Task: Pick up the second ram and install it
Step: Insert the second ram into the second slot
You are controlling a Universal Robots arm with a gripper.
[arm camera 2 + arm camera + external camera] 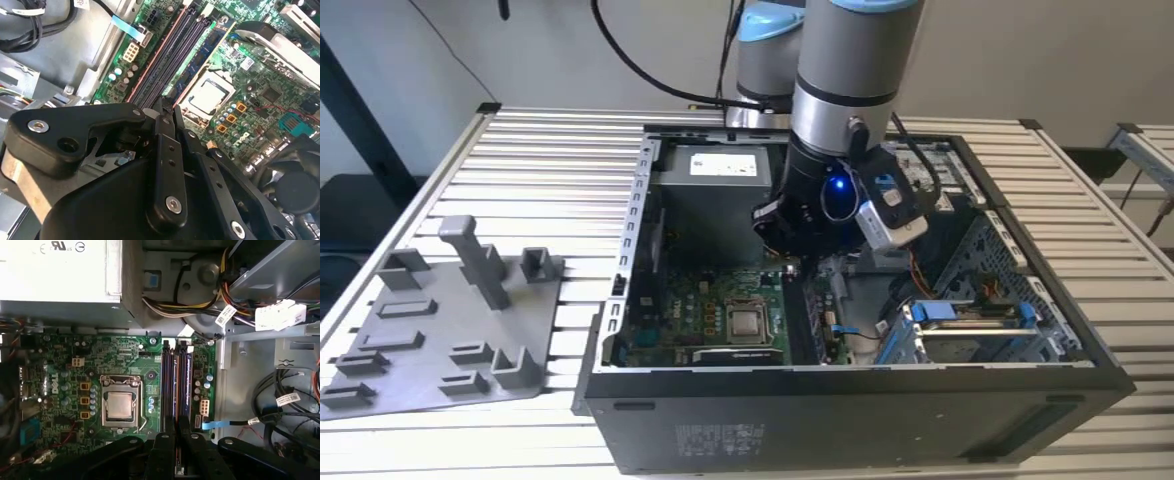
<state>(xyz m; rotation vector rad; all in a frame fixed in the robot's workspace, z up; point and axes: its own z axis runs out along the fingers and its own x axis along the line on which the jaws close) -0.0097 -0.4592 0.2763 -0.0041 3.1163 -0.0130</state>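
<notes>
— Gripper (795,262) position?
— Centre of the exterior frame, lowered into the open computer case (1067,330), over the motherboard (700,300); the grey holder tray (420,385) lies on the slatted table (547,150) at the frame's lower left, well apart.
— Jaws?
— Narrow; in both wrist views the black fingers (164,442) stand almost together, clamped on a thin greenish edge, the second ram (176,466), its long side reaching out past the fingertips in the second wrist view.
— And what is below it?
— Memory slots (176,380), just beside the processor socket (120,406); the fingertips (161,107) are over the slots' middle; whether the stick touches a slot, I cannot tell.
</notes>
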